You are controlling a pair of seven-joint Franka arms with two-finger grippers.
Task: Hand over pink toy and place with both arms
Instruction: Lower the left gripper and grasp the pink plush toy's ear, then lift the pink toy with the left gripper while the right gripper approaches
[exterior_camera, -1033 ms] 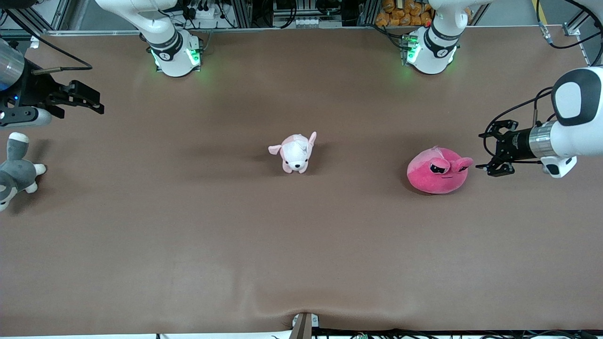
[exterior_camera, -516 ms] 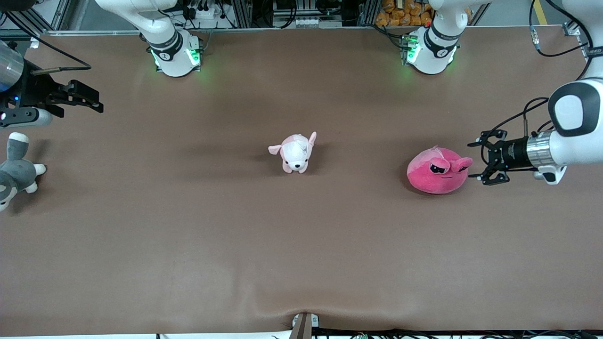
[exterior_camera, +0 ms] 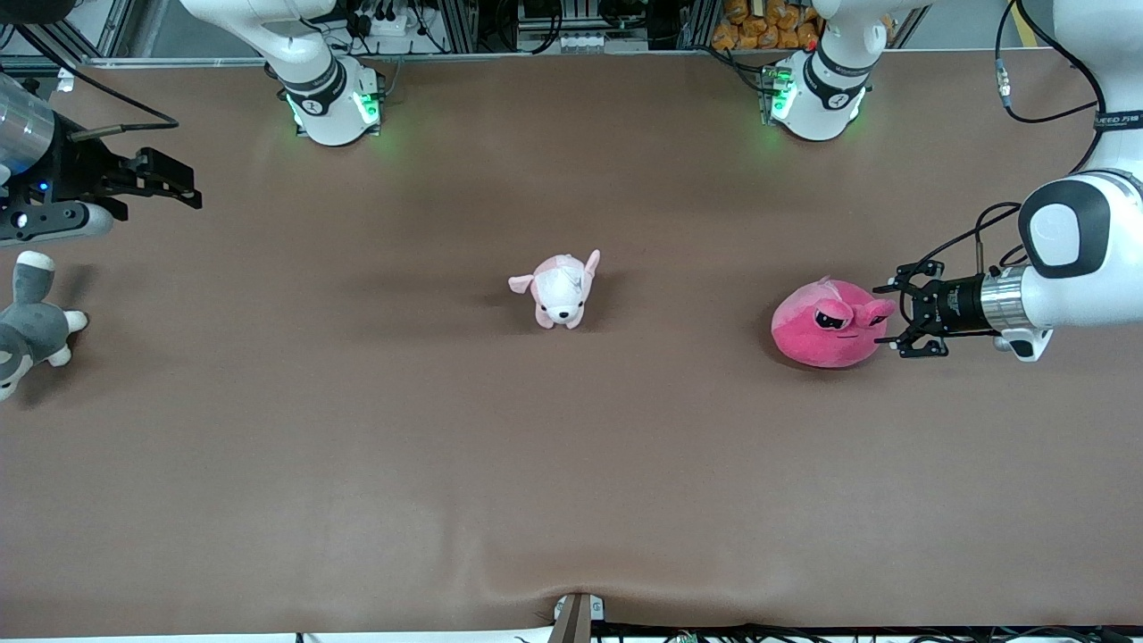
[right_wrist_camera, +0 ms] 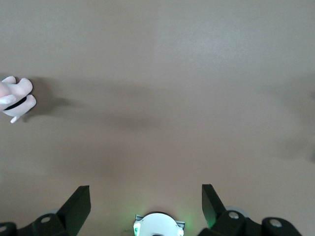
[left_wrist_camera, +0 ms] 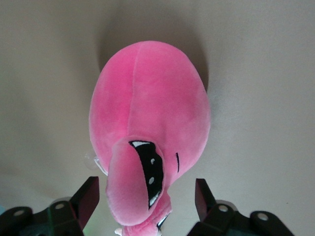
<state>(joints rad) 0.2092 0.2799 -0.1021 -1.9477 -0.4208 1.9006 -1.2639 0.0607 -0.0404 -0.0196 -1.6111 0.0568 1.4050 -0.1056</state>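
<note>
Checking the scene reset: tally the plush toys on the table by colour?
hot-pink plush: 1
pale pink-and-white puppy plush: 1
grey-and-white plush: 1
Total: 3

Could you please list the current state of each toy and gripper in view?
Hot-pink round plush toy: resting on the table, ear between open fingers, not lifted.
Pale pink-and-white puppy plush: standing mid-table, untouched.
Grey-and-white plush: lying at the right arm's end, untouched.
Left gripper: open, at the pink toy.
Right gripper: open, empty, waiting above the table.
</note>
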